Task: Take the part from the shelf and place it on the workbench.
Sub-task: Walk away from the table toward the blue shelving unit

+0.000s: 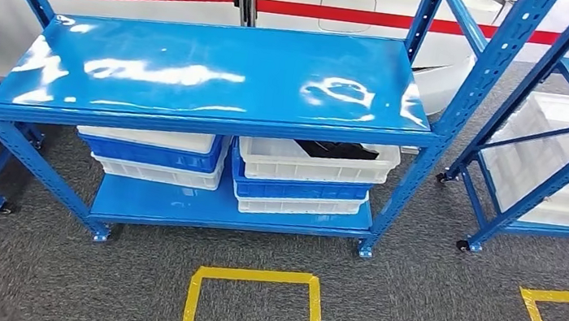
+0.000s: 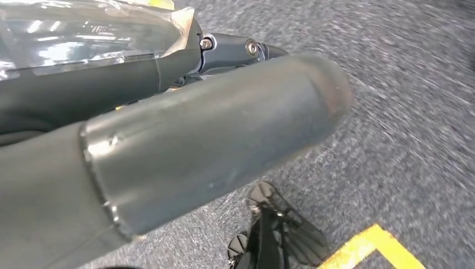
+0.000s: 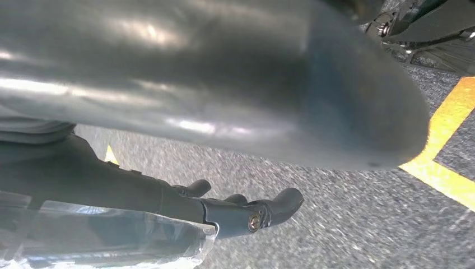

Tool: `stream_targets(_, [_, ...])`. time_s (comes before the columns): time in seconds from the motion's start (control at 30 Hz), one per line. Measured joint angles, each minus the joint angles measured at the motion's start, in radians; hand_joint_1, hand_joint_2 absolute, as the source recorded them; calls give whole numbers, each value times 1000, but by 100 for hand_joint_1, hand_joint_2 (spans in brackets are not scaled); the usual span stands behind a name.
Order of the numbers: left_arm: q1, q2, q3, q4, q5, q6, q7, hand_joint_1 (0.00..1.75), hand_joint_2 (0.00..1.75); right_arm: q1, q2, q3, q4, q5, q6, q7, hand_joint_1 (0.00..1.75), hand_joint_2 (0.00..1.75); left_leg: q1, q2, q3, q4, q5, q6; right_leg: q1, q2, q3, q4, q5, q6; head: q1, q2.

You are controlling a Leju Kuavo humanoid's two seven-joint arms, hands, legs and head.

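Above grey carpet, the left hand point(image 2: 185, 151) and right hand point(image 3: 235, 101) are hanging, fingers loosely apart, gripping nothing. Ahead, the dark part point(image 1: 336, 150) is lying in the upper right white plastic bin point(image 1: 315, 164) on the blue metal shelf rack's point(image 1: 217, 79) lower tier.

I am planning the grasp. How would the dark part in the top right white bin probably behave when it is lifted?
The dark part looks irregular and matte, so it is probably not slippery and unlikely to roll. It lies low in the white bin, mostly hidden, so stiffness and weight cannot be judged; it may snag on the bin's wall.
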State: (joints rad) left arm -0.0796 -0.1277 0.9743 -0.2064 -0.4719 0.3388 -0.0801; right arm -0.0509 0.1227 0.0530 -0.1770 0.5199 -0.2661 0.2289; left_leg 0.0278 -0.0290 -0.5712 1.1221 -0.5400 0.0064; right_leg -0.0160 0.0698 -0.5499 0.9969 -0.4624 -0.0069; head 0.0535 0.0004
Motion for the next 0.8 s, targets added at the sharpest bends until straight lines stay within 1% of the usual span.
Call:
stream_targets(0.03, [0,1,0,0,0,0,0,0,0,-1,1,0,0,0,0,0,0,0,0,-19,29,-62,26,6,3,11,0,1,1,2,0,0])
stream_targets(0.07, [0,2,0,0,0,0,0,0,0,-2,2,0,0,0,-1,0,0,0,-2,-32,46,-101,39,11,4,21,-2,1,2,5,0,0])
stream_targets(0.1, [0,2,0,0,-1,-1,0,0,0,-2,2,0,0,0,-2,0,0,0,-4,-39,52,-116,40,14,4,29,-5,1,4,10,0,0])
stream_targets(0.17, [-1,2,0,0,-1,-1,0,0,0,0,3,0,0,0,-3,-2,0,0,-8,-21,52,-124,44,19,4,43,-13,-2,10,24,0,0])
stream_targets(0.2, [-2,2,0,0,-1,-1,1,0,0,1,3,-1,0,0,-4,-3,0,0,-7,-12,54,-132,50,24,4,32,-20,4,8,28,1,0])
stream_targets(0.23, [-3,1,0,0,-1,-1,1,0,0,1,2,-1,0,1,-5,-4,0,0,-6,-2,56,-141,57,31,6,12,-33,22,-3,29,2,0])
stream_targets(0.27, [-3,0,0,0,-1,-1,1,0,0,1,2,-1,0,1,-6,-5,0,0,-5,8,57,-149,63,36,7,-13,-56,63,-26,27,3,0])
stream_targets(0.3, [-2,0,0,0,-1,-1,1,0,0,-1,1,-1,0,2,-7,-7,0,0,-7,18,56,-153,66,38,6,-39,-85,123,-56,24,4,0])
stream_targets(0.33, [-1,0,0,0,-1,-1,1,0,0,-1,0,-1,0,4,-8,-9,0,0,-8,28,54,-153,66,40,5,-52,-118,192,-88,22,4,0])
stream_targets(0.37, [0,-1,0,0,-1,-1,1,0,0,-1,-1,-1,0,6,-9,-10,0,0,-9,37,52,-153,67,40,2,-57,-143,252,-110,24,4,0])
stream_targets(0.4, [0,-1,0,0,-1,-1,2,0,0,0,-1,-1,0,9,-9,-10,0,0,-10,44,51,-152,67,39,0,-59,-152,281,-117,30,4,0])
stream_targets(0.43, [0,-1,0,0,0,-1,3,0,0,1,-2,-1,0,13,-9,-10,0,0,-9,50,51,-151,67,39,-2,-60,-142,274,-111,38,4,0])
stream_targets(0.47, [0,-2,0,0,0,-1,4,0,0,2,-3,-1,0,16,-9,-9,0,0,-9,54,51,-150,66,37,-5,-63,-110,225,-91,48,4,0])
stream_targets(0.5, [-1,-3,0,0,0,-1,5,0,0,1,-4,-1,0,19,-9,-8,0,0,-8,56,52,-147,65,35,-8,-68,-65,149,-65,56,4,0])
stream_targets(0.53, [-1,-3,0,0,0,-1,6,0,0,0,-5,-1,0,22,-9,-7,0,0,-10,58,51,-144,63,30,-9,-73,-26,80,-45,60,4,0])
stream_targets(0.57, [-2,-3,0,0,0,0,6,0,0,-1,-6,-1,0,25,-9,-5,0,0,-13,59,51,-139,59,24,-11,-76,4,26,-31,59,4,0])
stream_targets(0.6, [-2,-2,0,0,0,1,7,0,0,-2,-6,-1,0,29,-9,-3,0,0,-15,60,50,-135,55,23,-13,-77,19,-2,-25,55,3,0])
stream_targets(0.63, [-2,-1,0,0,0,2,7,0,0,-2,-5,0,0,35,-9,0,0,0,-17,60,48,-132,55,28,-13,-76,21,-7,-25,49,2,0])
stream_targets(0.67, [-2,-1,0,0,0,4,8,0,0,-2,-5,1,0,42,-10,4,0,0,-17,60,47,-131,55,35,-15,-74,24,-9,-22,46,2,0])
stream_targets(0.7, [-3,0,0,0,0,5,8,0,0,-1,-5,3,0,49,-10,8,0,0,-16,59,47,-130,57,44,-14,-74,24,-9,-22,46,2,0])
stream_targets(0.73, [-3,-1,1,0,0,5,9,0,0,-1,-5,5,0,56,-10,14,0,0,-15,59,47,-132,59,49,-11,-74,24,-9,-22,45,2,0])
stream_targets(0.8, [-3,-1,1,0,0,6,9,0,0,-1,-4,10,0,67,-11,22,0,0,-12,58,49,-134,61,46,-7,-74,24,-8,-22,44,2,0])
